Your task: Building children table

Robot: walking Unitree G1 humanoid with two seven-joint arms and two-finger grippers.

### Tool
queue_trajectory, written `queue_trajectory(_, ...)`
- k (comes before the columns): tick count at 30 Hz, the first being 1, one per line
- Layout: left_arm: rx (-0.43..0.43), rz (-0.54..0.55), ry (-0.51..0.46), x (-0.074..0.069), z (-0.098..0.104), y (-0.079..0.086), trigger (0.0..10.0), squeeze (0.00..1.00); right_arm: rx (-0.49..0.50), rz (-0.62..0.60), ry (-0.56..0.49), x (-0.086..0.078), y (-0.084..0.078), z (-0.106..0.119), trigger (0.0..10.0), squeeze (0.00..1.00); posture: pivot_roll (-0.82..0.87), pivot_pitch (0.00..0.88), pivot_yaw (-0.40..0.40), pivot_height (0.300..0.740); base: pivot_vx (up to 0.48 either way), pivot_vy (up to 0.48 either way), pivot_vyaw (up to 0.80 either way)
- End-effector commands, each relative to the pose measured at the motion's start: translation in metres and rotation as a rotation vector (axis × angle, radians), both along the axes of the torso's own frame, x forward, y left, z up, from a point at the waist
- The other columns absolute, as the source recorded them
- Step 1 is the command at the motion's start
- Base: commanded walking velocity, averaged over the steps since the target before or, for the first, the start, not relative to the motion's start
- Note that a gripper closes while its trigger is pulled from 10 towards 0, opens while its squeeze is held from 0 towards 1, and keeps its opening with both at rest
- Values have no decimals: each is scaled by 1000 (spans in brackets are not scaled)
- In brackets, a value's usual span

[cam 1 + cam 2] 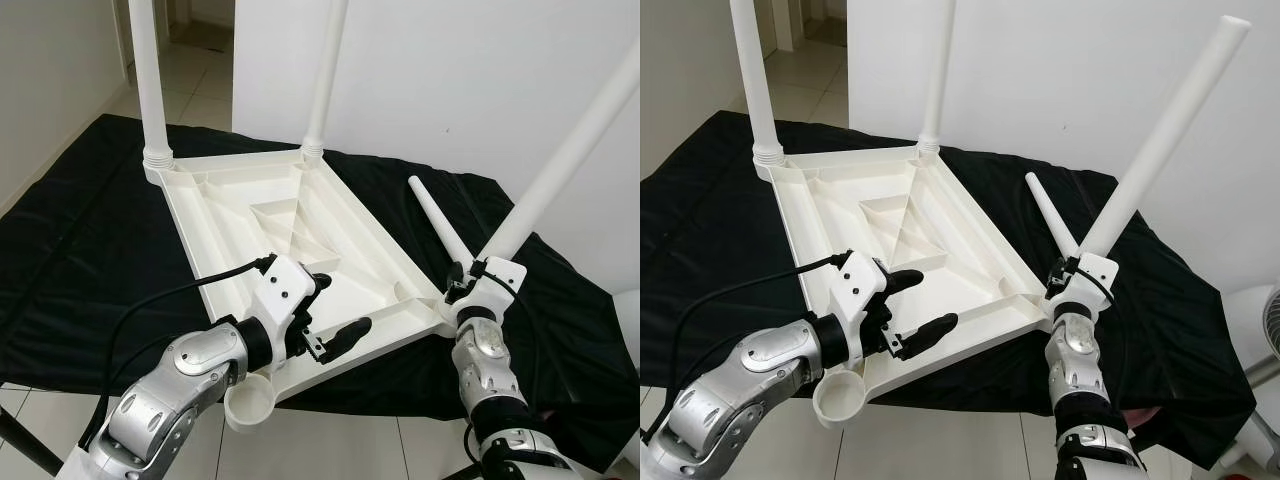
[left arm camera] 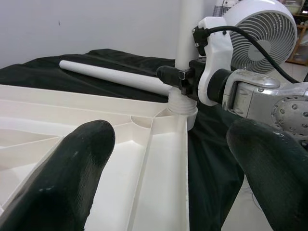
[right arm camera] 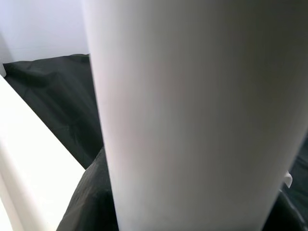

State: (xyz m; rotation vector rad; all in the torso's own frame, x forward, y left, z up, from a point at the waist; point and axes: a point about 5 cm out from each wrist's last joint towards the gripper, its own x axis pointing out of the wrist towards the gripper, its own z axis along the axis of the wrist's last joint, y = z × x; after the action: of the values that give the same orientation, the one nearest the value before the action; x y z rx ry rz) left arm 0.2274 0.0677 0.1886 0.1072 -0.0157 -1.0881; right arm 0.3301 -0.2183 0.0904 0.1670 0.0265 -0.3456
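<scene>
Setting: a room in a home is indicated.
Floor: pale glossy tiles [image 1: 350,440] are seen below the near edge of the black cloth [image 1: 90,250].
Walls: plain white walls [image 1: 450,80] are seen behind the cloth.
Doorway: a tiled passage [image 1: 195,50] is seen beyond the cloth.
Appliance: a white household fan [image 2: 262,33] is seen beside the cloth.

My left gripper [image 1: 335,312] has open room over the upturned tabletop [image 1: 290,215] — two upright legs [image 1: 150,75] block the far edge, a loose leg [image 1: 440,222] lies beside my right gripper [image 1: 468,280].
</scene>
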Motion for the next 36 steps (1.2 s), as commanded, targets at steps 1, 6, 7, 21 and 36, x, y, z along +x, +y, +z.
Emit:
queue_trajectory(1, 8, -47, 0, -3, 1, -3, 10000, 0, 95, -63, 228, -23, -5, -49, 10000, 0, 71, 0, -119, 740, 0, 0, 0)
queue_trajectory(6, 8, -47, 1, -4, 2, -3, 10000, 0, 107, -60, 234, -25, -2, -52, 10000, 0, 73, 0, -120, 740, 0, 0, 0)
queue_trajectory(7, 8, -47, 1, -4, 2, -3, 10000, 0, 116, -59, 233, -26, -2, -53, 10000, 0, 73, 0, -120, 740, 0, 0, 0)
queue_trajectory(21, 7, -46, 0, -4, 2, -3, 10000, 0, 166, 15, 103, -39, 8, -58, 10000, 0, 73, 0, -122, 740, 0, 0, 0)
queue_trajectory(36, 9, -52, 8, -5, 2, -3, 10000, 0, 92, 12, 221, -28, 7, -59, 10000, 0, 71, 0, -117, 740, 0, 0, 0)
